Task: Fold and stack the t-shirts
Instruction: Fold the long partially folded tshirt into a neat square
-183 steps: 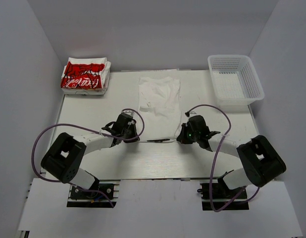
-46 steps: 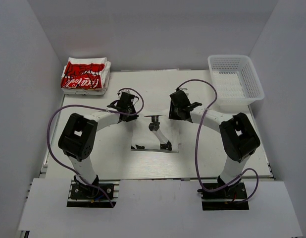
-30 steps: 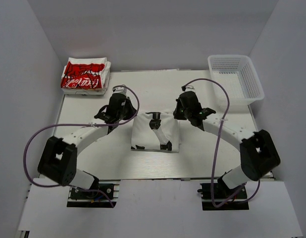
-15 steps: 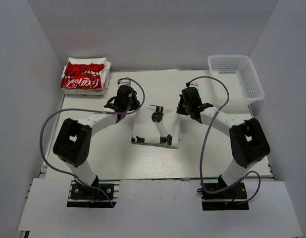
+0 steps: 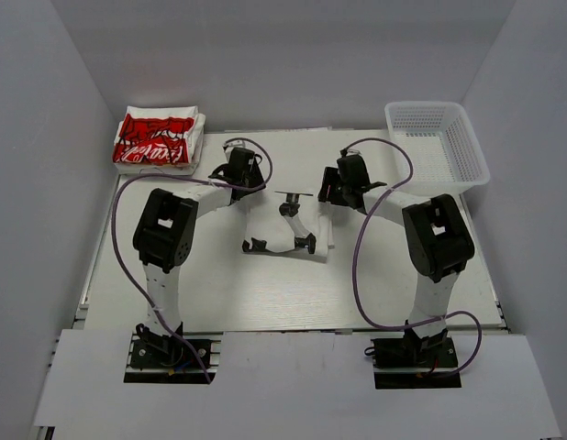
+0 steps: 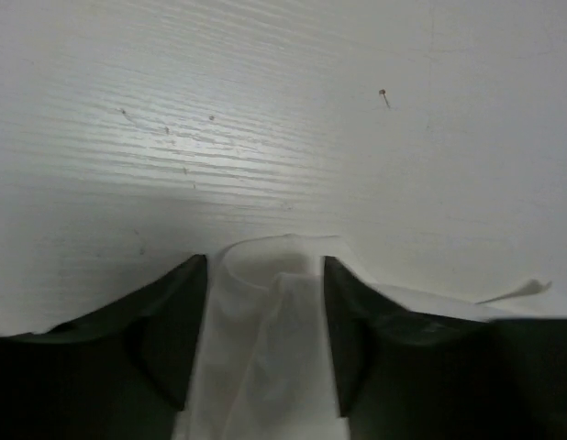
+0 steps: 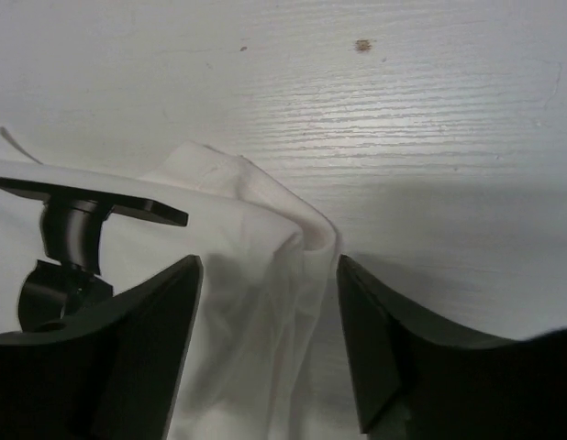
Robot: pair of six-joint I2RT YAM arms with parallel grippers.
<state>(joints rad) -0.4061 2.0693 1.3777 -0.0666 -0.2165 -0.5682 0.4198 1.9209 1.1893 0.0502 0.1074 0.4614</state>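
Between the two end effectors, at the middle of the counter [image 5: 219, 293], lies a folded t-shirt [image 5: 270, 225]. It is white, with a black print [image 5: 293, 215] facing up.

The left end effector [image 5: 245, 183] is at the shirt's far left corner. In the left wrist view its fingers [image 6: 173, 339] stand apart, and a soft fold of white cloth [image 6: 265, 357] lies loose between them on the counter. The cloth is not pinched, so this end effector [image 6: 263, 275] is open.

The right end effector [image 5: 334, 191] is at the shirt's far right corner. Its own view shows its fingers [image 7: 384, 357] parted as well. The shirt's rumpled edge [image 7: 265, 302] lies in the gap between them, just beside the right-hand finger, and part of the black print [image 7: 72, 238] shows to the left of the left-hand finger. This end effector [image 7: 265, 275] is open too and holds nothing.

To the left of the left end effector, and farther back, a stack of t-shirts [image 5: 157, 139] with a red graphic on top sits at the counter's far left corner. To the right of the right end effector, also farther back, stands a white mesh basket [image 5: 430, 151]. It is well apart from the folded shirt.
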